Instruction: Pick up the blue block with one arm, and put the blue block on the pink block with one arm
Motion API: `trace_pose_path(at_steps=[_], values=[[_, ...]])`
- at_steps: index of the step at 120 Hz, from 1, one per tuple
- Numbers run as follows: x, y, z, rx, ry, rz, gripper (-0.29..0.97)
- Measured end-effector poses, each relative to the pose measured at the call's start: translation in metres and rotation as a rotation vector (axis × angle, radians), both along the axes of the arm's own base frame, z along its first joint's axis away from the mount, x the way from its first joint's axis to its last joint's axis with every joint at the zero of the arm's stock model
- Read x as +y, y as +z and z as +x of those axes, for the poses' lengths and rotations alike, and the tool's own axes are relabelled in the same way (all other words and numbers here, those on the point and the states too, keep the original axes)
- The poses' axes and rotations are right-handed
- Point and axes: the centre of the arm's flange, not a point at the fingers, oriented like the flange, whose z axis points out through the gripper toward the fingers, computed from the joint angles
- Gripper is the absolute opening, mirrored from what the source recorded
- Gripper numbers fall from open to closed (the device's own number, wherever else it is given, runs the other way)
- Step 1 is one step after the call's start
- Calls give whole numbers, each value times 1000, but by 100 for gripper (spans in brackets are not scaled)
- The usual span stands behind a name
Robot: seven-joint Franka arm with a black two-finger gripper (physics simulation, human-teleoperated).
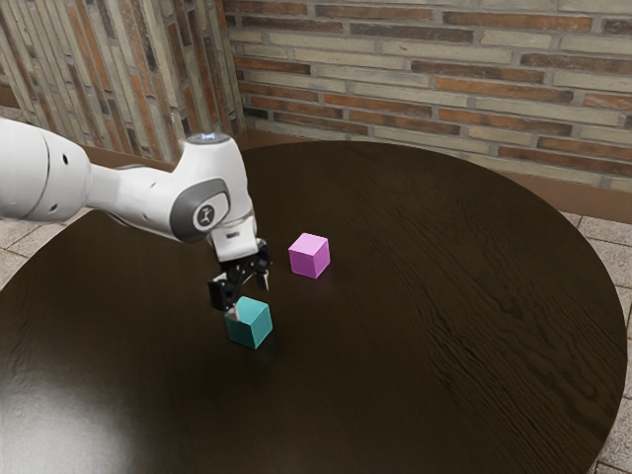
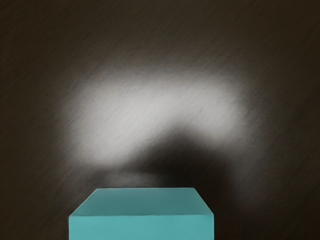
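The blue block [image 1: 250, 324], teal in shade, sits on the dark round table [image 1: 444, 326] near its middle. My gripper [image 1: 240, 294] hangs directly over it, fingers pointing down and spread apart, their tips level with the block's top edge. The gripper is open and nothing is held. In the wrist view the blue block [image 2: 141, 214] lies just under the hand, its top face and one side showing. The pink block [image 1: 309, 255] rests on the table a short way beyond the blue one, toward the exterior view's right, apart from the gripper.
The white arm [image 1: 118, 193] comes in from the exterior view's left. Brick walls [image 1: 425, 69] stand behind the table. A bright glare patch [image 2: 150, 115] lies on the tabletop past the blue block.
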Motion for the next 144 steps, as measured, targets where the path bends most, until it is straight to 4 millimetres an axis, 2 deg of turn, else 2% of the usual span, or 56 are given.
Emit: trace_pose_path(at_steps=[33,70,84,89,100,107,117,126,136,144], values=[[11,-34,3,48,0,-13,68],[20,-57,4,59,-2,-10,68],[21,-59,5,48,-6,-11,67],[20,-59,6,44,-8,-11,63],[20,-59,7,33,-10,-11,41],[20,-57,8,24,-11,-11,34],[21,-41,10,-6,-13,-7,29],[13,-3,10,-48,-27,2,27],[8,49,31,-114,-35,4,26],[13,75,53,-133,-25,-1,26]])
